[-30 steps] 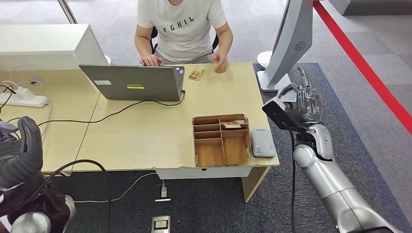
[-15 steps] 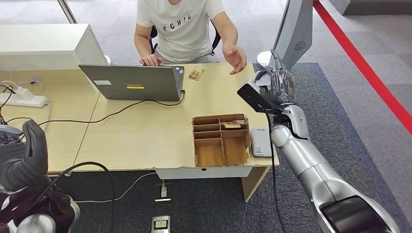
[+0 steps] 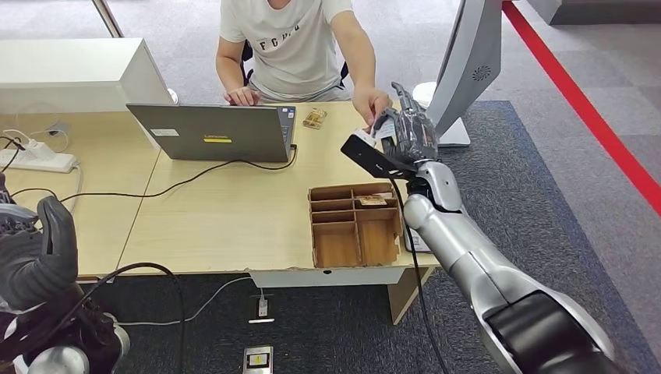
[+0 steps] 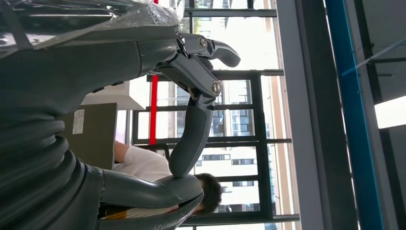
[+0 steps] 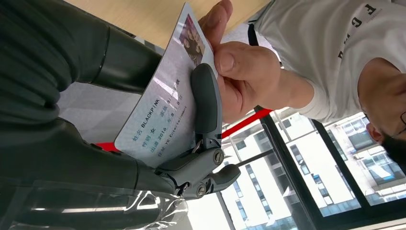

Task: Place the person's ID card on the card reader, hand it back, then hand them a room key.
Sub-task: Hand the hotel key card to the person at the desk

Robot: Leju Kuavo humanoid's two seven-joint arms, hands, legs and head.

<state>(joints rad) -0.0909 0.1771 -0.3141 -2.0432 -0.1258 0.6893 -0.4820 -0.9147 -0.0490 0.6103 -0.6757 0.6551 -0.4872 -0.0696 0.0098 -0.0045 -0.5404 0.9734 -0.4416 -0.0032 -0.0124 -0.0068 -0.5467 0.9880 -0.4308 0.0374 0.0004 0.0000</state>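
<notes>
My right hand (image 3: 405,128) is raised over the desk's far right part and pinches the pale ID card (image 3: 371,132) between thumb and a finger. The wrist view shows the ID card (image 5: 163,110) printed side up, with the person's hand (image 5: 244,72) gripping its far end. That person's hand (image 3: 371,101) reaches from across the desk. The grey card reader (image 3: 410,238) lies at the desk's near right corner, partly hidden by my forearm. A key card (image 3: 372,200) lies in the cardboard organizer (image 3: 355,226). My left hand (image 3: 37,253) hangs low at the left, its fingers (image 4: 191,129) curled, holding nothing.
A laptop (image 3: 210,132) stands open toward the seated person, cables trailing across the desk (image 3: 234,210). A small wrapped item (image 3: 315,118) lies by the laptop. A white kiosk stand (image 3: 460,70) rises at the desk's far right. A power strip (image 3: 35,160) sits far left.
My right hand swung from beside the desk's right edge leftward over the desk toward the person. The person's hand came forward and took hold of the card's far end.
</notes>
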